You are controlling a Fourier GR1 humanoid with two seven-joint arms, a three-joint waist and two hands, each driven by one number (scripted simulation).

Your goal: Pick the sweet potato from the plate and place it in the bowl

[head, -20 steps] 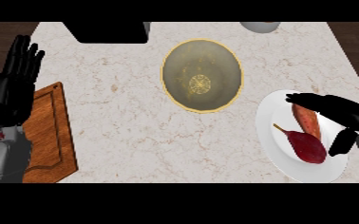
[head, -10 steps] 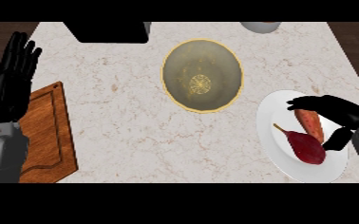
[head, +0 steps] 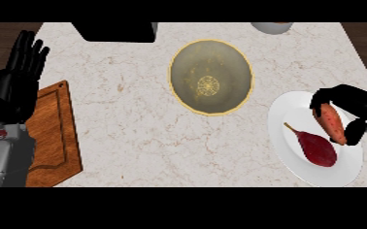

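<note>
— As the counter is read from nine o'clock across, what comes first?

— Your left hand [head: 18, 85] rests at nine o'clock, fingers straight and pointing up, holding nothing. A wooden cutting board [head: 54, 131] lies below it, at about eight.

— And the bowl?

— The gold-rimmed bowl [head: 193, 63] sits just above centre, toward twelve, with nothing in it.

— Where is the sweet potato?

— At four o'clock, over the upper right part of the white plate [head: 301, 167], just beside a dark red root vegetable [head: 315, 148] with a thin tail. Your right hand [head: 347, 97] is curled round the orange sweet potato [head: 332, 121], one black tip at its upper end and another at its lower right side. You cannot tell whether it has left the plate.

— How will it handle?

— I judge it stiff, fairly heavy for its bulk, dry-skinned and not fragile. It tapers, though, so a hold near one end may let it pivot. Take it across the thick middle, then carry it toward ten o'clock, from plate to bowl.
</note>
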